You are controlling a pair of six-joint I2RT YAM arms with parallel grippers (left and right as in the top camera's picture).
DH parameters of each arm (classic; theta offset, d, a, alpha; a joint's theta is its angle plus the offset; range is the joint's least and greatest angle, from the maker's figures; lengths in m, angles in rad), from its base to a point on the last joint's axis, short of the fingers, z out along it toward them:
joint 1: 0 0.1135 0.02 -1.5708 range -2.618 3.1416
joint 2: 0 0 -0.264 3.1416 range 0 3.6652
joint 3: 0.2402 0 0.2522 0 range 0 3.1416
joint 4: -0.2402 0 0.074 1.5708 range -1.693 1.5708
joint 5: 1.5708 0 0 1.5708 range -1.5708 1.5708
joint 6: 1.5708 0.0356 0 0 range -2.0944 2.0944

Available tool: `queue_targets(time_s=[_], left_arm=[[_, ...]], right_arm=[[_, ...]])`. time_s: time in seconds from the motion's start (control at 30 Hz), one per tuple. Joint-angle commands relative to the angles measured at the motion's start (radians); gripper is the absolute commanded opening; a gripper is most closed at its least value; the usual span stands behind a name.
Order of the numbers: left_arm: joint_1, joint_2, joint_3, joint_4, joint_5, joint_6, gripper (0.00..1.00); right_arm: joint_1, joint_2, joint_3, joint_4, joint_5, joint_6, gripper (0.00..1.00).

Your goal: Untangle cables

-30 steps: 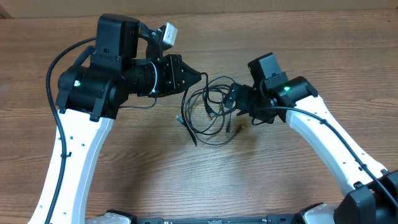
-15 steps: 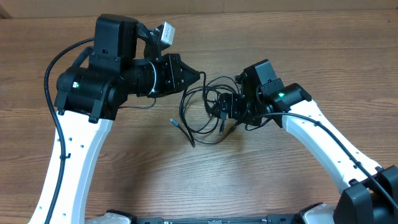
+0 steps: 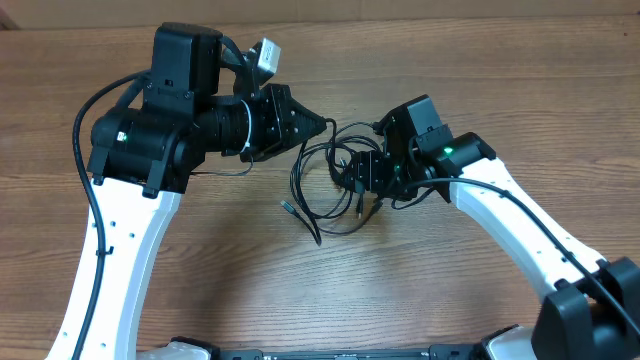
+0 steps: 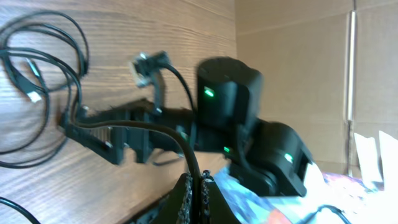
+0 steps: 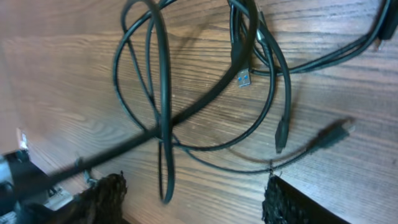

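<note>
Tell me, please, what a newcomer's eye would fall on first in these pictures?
A knot of thin black cables lies at the centre of the brown wooden table. The left gripper pinches one strand running from the knot, while the right gripper hovers over the loops, fingers apart.

cables (image 3: 325, 182): right-side loops hidden under right gripper (image 3: 356, 176), overhead
right gripper fingers (image 5: 102, 196): cut by lower edge, wrist view
right arm (image 4: 230, 93): blurred, left wrist view
</note>
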Motion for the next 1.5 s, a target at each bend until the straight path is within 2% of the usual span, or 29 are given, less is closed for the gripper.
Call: queue_targets(time_s=[0.0,0.13,0.33,0.47,0.67,0.77,0.9,1.2,1.3,1.47], left_arm=[[0.004,-0.018,0.027,-0.007,0.08,-0.029,0.04],[0.004,-0.018,0.027,-0.033,0.064,-0.009,0.04],[0.004,-0.018,0.027,-0.128,-0.164,0.005,0.04],[0.005,-0.017,0.027,-0.178,-0.266,0.005,0.04],[0.028,-0.018,0.027,-0.249,-0.474,-0.07,0.04],[0.071,-0.018,0.027,-0.325,-0.642,-0.132,0.04],[0.135,-0.018,0.027,-0.415,-0.795,-0.18,0.04],[0.222,-0.017,0.027,-0.499,-0.901,-0.182,0.04],[0.22,-0.017,0.027,-0.5,-0.896,-0.182,0.04],[0.22,-0.017,0.027,-0.5,-0.895,-0.179,0.06]], right_arm=[[0.001,0.047,-0.005,0.016,0.029,-0.007,0.64],[0.001,0.06,-0.005,0.014,0.153,0.058,0.51],[0.001,0.061,-0.005,-0.023,0.373,0.182,0.45],[0.001,0.061,-0.005,-0.08,0.515,0.263,0.44],[0.001,0.061,-0.005,-0.131,0.581,0.308,0.45],[0.001,0.061,-0.005,-0.142,0.59,0.308,0.46],[0.001,0.061,-0.005,-0.142,0.59,0.308,0.47],[0.001,0.061,-0.005,-0.139,0.586,0.334,0.51],[0.001,0.061,-0.005,-0.136,0.58,0.333,0.58],[0.001,0.061,-0.005,-0.097,0.425,0.298,0.64]])
